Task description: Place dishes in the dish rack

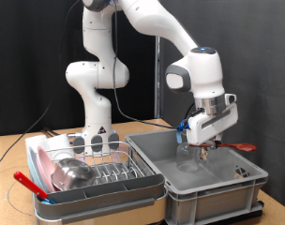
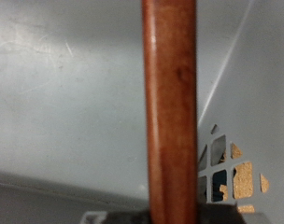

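The hand [image 1: 207, 142] hangs over the grey tub [image 1: 203, 183], clenched on the red utensil [image 1: 238, 146], which juts sideways. Best lifted level and clear of the glass [image 1: 186, 156] toward the rack [image 1: 91, 169].

Glossy red-brown utensil handle [image 2: 170, 112]; matt grey plastic tub [image 1: 227, 192]; chrome wire rack [image 1: 105, 172].

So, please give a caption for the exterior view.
Hand holding red utensil above grey tub, dish rack beside.
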Tool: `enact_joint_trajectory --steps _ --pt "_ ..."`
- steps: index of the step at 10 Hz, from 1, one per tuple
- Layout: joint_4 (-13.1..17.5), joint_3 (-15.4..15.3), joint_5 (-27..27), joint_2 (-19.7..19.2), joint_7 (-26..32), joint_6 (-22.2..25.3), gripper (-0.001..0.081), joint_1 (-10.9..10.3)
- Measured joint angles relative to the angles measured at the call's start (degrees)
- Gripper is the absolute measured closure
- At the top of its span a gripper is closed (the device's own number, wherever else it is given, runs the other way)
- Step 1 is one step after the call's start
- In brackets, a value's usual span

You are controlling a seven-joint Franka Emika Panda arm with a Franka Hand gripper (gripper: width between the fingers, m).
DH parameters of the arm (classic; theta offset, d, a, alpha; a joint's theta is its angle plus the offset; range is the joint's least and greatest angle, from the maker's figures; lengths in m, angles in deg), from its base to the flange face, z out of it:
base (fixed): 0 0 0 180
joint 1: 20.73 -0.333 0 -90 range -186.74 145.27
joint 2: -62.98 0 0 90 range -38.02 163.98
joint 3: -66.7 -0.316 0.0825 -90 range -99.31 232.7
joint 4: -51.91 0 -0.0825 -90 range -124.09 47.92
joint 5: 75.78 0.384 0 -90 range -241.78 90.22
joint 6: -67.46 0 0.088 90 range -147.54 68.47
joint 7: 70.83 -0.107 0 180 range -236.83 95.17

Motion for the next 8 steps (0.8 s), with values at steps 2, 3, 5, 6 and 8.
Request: enact_joint_trajectory --steps 2,3,5,6,8 --pt "0.05 -0.94 7.81 -0.25 6.11 1.61 0.0720 1.05" --pt "0.24 -1.51 14.05 -0.17 9.98 1.88 0.0720 2.32" --pt "0.87 -1.81 25.13 0.99 17.00 4.20 0.0720 4.81" --pt "1.49 -1.71 27.37 2.07 17.28 7.59 0.0720 5.96" --pt "4.10 -1.43 29.24 4.53 18.46 21.22 0.0720 8.69"
